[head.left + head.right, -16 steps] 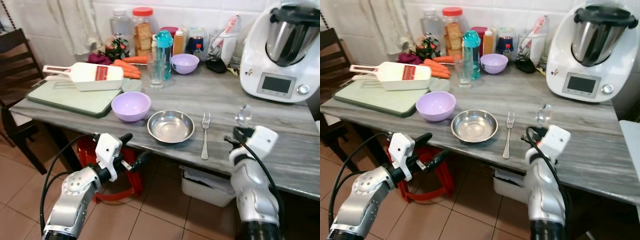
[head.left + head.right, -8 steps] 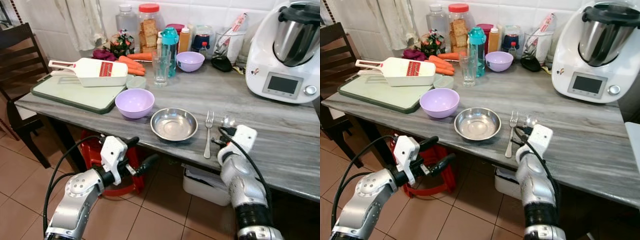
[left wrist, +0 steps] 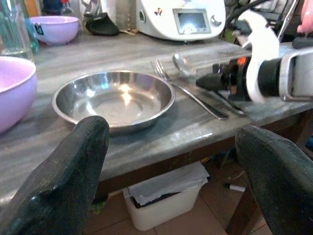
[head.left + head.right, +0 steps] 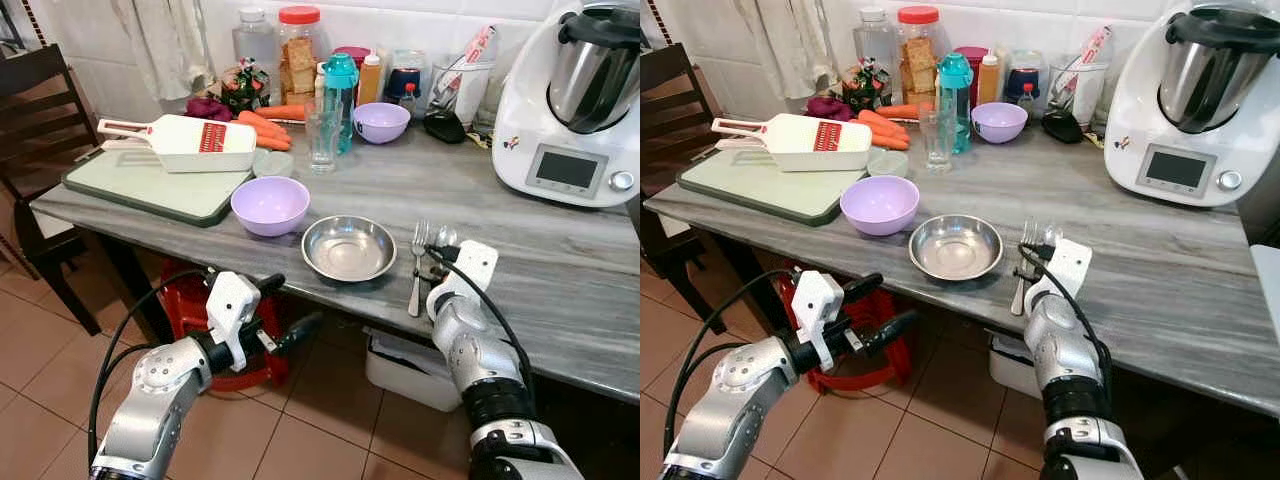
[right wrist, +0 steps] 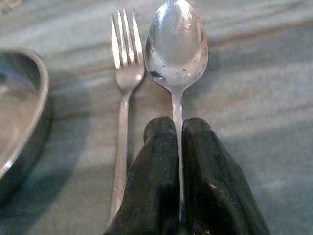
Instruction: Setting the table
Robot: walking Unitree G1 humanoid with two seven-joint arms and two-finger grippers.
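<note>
- Step in hand, as I judge it: laying the spoon [image 5: 177, 44] down beside the fork [image 5: 123, 93], at 3 o'clock of the steel bowl [image 4: 349, 248].
- Right gripper [image 5: 178, 147] is clamped on the spoon's handle; the spoon bowl lies just beside the fork tines, parallel to the fork. Whether it rests on the table [image 4: 560, 290] I cannot tell.
- Next move likely calls for lowering fully, parting the fingers and backing off without nudging the fork.
- Left gripper [image 4: 275, 310] hangs below the table edge, fingers spread, holding nothing.
- Steel bowl: empty. Purple bowl [image 4: 269, 204] at its 10 o'clock: empty. Glass [image 4: 320, 140] at 12 o'clock looks empty.
</note>
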